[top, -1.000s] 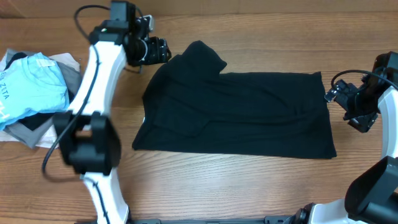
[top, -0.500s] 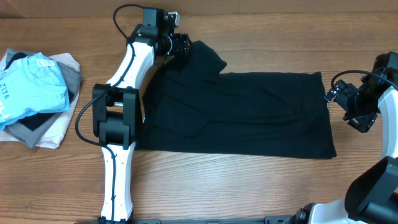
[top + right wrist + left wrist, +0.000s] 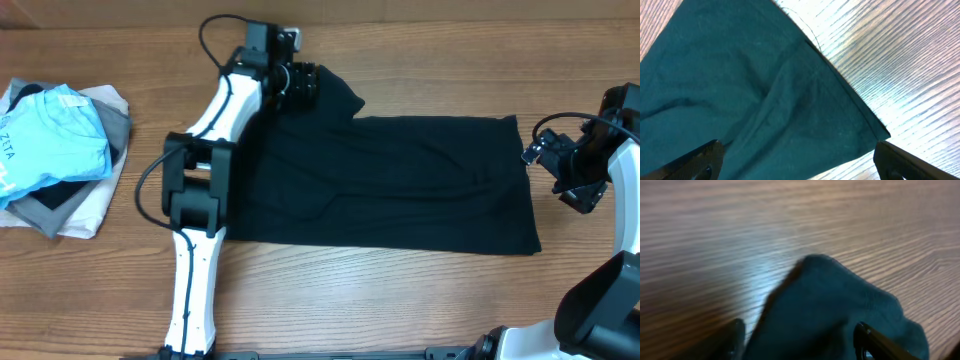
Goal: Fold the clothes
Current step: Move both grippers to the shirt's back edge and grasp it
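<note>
Garment, black, short-sleeved, thin soft fabric [image 3: 400, 180]: spread flat mid-desk on brown wooden desk [image 3: 400, 300], one sleeve projecting at far left corner.
Step judged: sleeve fold, grasp stage.
Left end effector [image 3: 300, 82]: over that sleeve, jaws apart, cloth between, unclamped.
Right end effector [image 3: 560, 170]: just beside right edge, jaws wide apart, empty.
Next move judged: closing on sleeve, carrying inward over body.
Lettering: apparently "ZITA", partly readable, on folded pale blue shirt [image 3: 55, 130]; none elsewhere.
</note>
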Available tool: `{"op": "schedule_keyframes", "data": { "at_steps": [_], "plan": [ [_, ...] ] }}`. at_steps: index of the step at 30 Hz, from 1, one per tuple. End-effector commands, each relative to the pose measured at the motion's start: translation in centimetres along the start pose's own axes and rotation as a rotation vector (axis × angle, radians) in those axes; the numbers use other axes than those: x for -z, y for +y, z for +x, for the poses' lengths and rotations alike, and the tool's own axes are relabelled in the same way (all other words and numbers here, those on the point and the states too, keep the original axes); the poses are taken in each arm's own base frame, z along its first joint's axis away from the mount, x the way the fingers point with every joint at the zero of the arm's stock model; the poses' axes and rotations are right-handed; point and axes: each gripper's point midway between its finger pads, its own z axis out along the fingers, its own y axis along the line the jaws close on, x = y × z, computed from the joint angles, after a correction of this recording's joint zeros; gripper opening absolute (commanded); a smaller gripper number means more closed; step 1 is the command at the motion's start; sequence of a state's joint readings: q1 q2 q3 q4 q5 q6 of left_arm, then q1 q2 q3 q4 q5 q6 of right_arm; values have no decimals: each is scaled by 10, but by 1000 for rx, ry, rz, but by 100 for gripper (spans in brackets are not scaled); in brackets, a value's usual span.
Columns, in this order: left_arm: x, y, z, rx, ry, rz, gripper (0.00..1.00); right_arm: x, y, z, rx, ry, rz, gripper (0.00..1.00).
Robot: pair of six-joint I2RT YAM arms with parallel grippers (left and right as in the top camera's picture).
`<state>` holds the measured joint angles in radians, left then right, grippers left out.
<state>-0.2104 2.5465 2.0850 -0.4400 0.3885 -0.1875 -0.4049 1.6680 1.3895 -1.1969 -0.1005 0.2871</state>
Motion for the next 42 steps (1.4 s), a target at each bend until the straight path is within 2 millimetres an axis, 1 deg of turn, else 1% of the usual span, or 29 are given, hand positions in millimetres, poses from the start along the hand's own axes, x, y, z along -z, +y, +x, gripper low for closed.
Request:
{"op": "schedule_keyframes", "data": {
  "at_steps": [1, 3, 4, 5, 6, 7, 8, 9, 11, 13, 15, 17, 18, 20, 21, 22, 23, 25, 27, 28, 29, 31, 33, 34, 37, 38, 40, 41, 42],
  "plan": [
    [-24, -6, 17, -2, 33, 5, 72, 11, 5, -7, 12, -39, -21, 100],
    [-26, -5, 21, 1, 46, 2, 69, 12, 5, -8, 12, -43, -23, 100],
    [-26, -5, 22, 3, 48, 2, 59, 12, 6, -9, 13, -47, -24, 100],
    [-26, -5, 21, 3, 47, 2, 43, 12, 6, -10, 14, -52, -25, 99],
    [-25, -5, 20, 12, 45, 2, 25, 12, 7, -12, 15, -61, -29, 97],
    [-24, -4, 18, 24, 43, 2, 21, 12, 7, -13, 16, -65, -30, 96],
    [-21, -4, 14, 36, 39, 4, 18, 12, 8, -16, 17, -76, -34, 92],
    [-18, -4, 10, 48, 34, 3, 17, 12, 9, -18, 19, -84, -38, 91],
    [-6, -4, -5, 74, 17, -1, 13, 12, 11, -23, 76, -102, -42, 89],
    [8, -4, -19, 94, 7, -6, 11, 7, 12, -27, 102, -104, -43, 89],
    [27, -10, -32, 125, 9, 4, 10, -4, 17, -29, 146, -83, -64, 92],
    [42, -20, -39, 135, 24, 37, 9, -16, 18, -35, 146, -72, -60, 93],
    [47, -22, -40, 141, 32, 39, 9, -22, 20, -40, 153, -71, -64, 93],
    [59, -24, -39, 157, 60, 28, 9, -34, 30, -55, 177, -94, -88, 93],
    [66, -25, -37, 170, 80, 22, 9, -42, 41, -72, 201, -145, -108, 93],
    [71, -25, -35, 180, 97, 16, 8, -46, 49, -82, 216, -184, -123, 93],
    [73, -25, -33, 186, 108, 13, 8, -48, 55, -88, 227, -208, -134, 93],
    [76, -25, -29, 197, 129, 8, 6, -59, 76, -106, 268, -281, -166, 94],
    [77, -25, -23, 208, 153, 2, 5, -71, 92, -113, 298, -315, -181, 95],
    [79, -24, -16, 222, 183, -5, 4, -82, 104, -118, 320, -337, -196, 94],
    [79, -24, -13, 226, 194, -8, 4, -89, 110, -121, 330, -346, -202, 93],
    [80, -24, -8, 234, 212, -12, 4, -102, 112, -126, 324, -359, -194, 91],
    [81, -23, -4, 243, 231, -16, 4, -117, 105, -132, 260, -363, -165, 88],
    [82, -23, -1, 246, 241, -19, 4, -128, 102, -134, 239, -361, -153, 87],
    [82, -23, -1, 240, 240, -19, 4, -135, 102, -135, 240, -362, -153, 86],
    [82, -23, -1, 240, 240, -19, 4, -136, 101, -135, 239, -361, -149, 84],
    [82, -22, -1, 240, 240, -24, 4, -140, 100, -135, 238, -360, -145, 73],
    [82, -22, -1, 240, 240, -25, 4, -142, 100, -135, 238, -357, -144, 66],
    [82, -22, -1, 240, 240, -24, 4, -142, 100, -134, 239, -356, -143, 55]
  ]
}}
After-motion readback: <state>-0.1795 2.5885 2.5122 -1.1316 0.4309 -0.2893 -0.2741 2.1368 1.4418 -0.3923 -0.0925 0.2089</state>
